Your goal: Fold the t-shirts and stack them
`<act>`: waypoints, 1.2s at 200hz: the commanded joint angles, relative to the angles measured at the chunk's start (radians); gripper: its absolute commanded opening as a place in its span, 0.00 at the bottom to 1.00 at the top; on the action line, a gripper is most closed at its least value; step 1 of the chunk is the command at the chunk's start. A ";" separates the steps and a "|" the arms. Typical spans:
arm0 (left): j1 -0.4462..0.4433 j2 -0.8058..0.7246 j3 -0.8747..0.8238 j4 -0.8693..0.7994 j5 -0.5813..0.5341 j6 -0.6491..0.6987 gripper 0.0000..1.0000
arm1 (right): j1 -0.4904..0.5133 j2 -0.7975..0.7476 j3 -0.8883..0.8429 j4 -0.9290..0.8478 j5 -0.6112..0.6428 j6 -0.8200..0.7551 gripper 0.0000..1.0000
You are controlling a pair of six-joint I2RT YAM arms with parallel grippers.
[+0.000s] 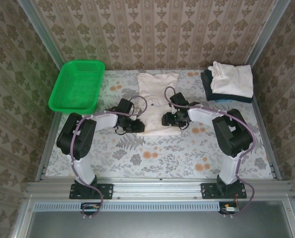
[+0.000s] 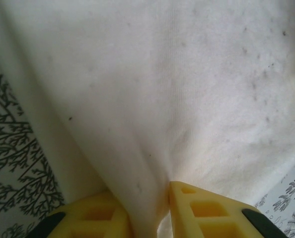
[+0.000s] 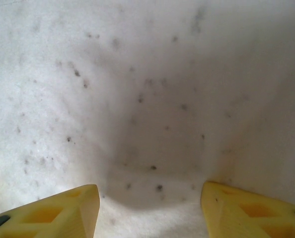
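Note:
A cream-white t-shirt (image 1: 155,91) lies as a long folded strip in the middle of the table. My left gripper (image 1: 137,125) sits at its near left edge, and in the left wrist view the gripper (image 2: 150,218) is part open, with a loose ridge of the cream cloth (image 2: 152,99) between its yellow fingers (image 2: 202,210). My right gripper (image 1: 167,119) is at the shirt's near right edge. In the right wrist view it (image 3: 150,210) stands open over the flat cloth (image 3: 147,89), with nothing between its fingers (image 3: 63,210). A folded white t-shirt (image 1: 233,79) rests on a dark navy one (image 1: 207,82) at the back right.
A green mesh basket (image 1: 78,87) stands at the back left, beside the left arm's elbow. The floral tablecloth (image 1: 152,156) covers the table. Patterned walls and metal rails close it in on three sides.

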 commanded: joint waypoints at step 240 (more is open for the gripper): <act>-0.033 -0.146 -0.215 0.096 -0.101 -0.153 0.45 | 0.205 -0.170 -0.296 0.104 0.181 0.265 0.63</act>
